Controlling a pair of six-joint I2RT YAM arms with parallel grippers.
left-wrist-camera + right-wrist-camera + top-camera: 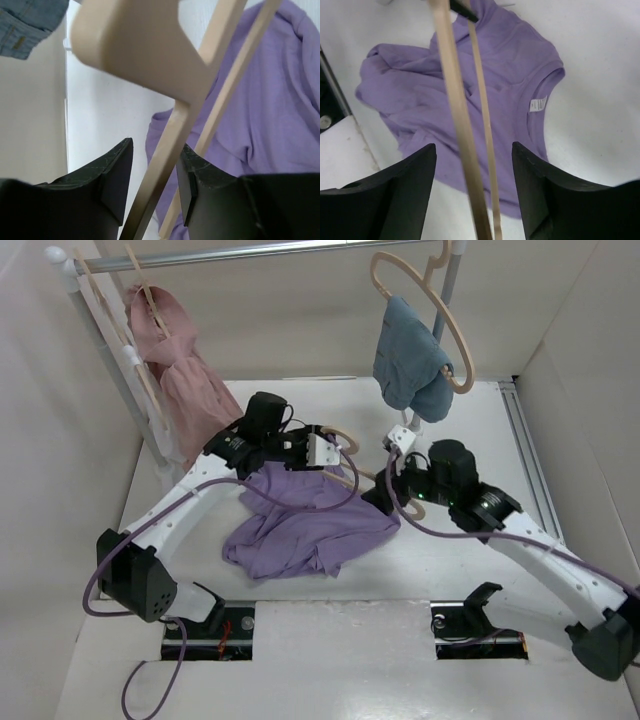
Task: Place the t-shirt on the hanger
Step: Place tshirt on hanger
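T-shirt [300, 525] lies crumpled on the table [480, 570], with the hanger [165, 150] passing through the right gripper [472, 165], jaws wide apart, and the left gripper [154, 172], jaws narrower, now clamped.

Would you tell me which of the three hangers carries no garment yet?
The hanger over the purple t-shirt on the table; the others hang from the rail, bearing a pink garment and a blue garment.

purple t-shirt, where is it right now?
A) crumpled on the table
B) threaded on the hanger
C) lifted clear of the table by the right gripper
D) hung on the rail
A: the t-shirt lies crumpled on the table, and in the right wrist view the hanger crosses in front of it with no cloth on its bars.
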